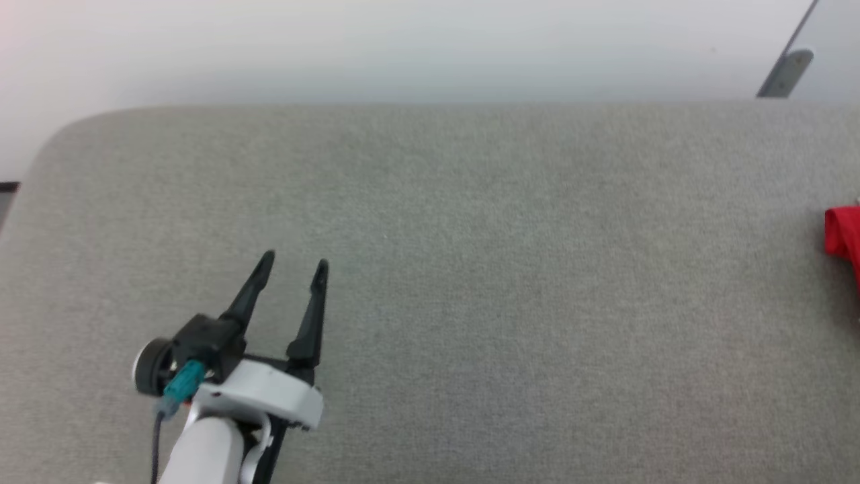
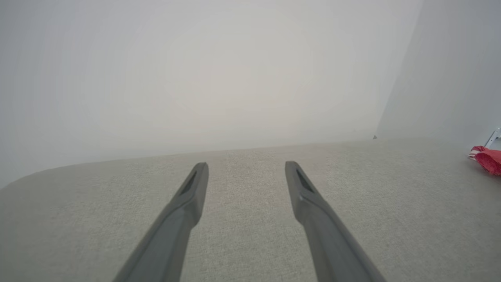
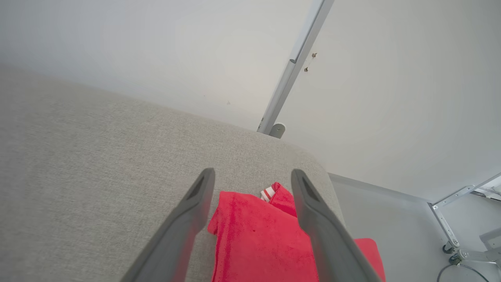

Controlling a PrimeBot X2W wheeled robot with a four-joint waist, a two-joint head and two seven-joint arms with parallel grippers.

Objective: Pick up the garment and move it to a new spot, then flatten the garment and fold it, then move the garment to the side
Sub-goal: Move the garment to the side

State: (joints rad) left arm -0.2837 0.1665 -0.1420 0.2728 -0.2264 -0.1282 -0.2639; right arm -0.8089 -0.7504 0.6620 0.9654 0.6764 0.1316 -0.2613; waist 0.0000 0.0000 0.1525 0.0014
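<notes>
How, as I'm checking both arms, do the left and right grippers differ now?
The left gripper hangs over bare grey table, far from the garment; the right gripper is over the garment at the table's corner. Beyond the left gripper is plain wall; beyond the right gripper, a metal rail. Both stand open, holding nothing.

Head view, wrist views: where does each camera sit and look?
Head view: on the head, facing down at the grey surface; open left hand shows.
Left wrist view: left wrist, along its fingers across the surface.
Right wrist view: right wrist, open right hand pointing at the garment.
Shared: all three catch the red garment.
</notes>
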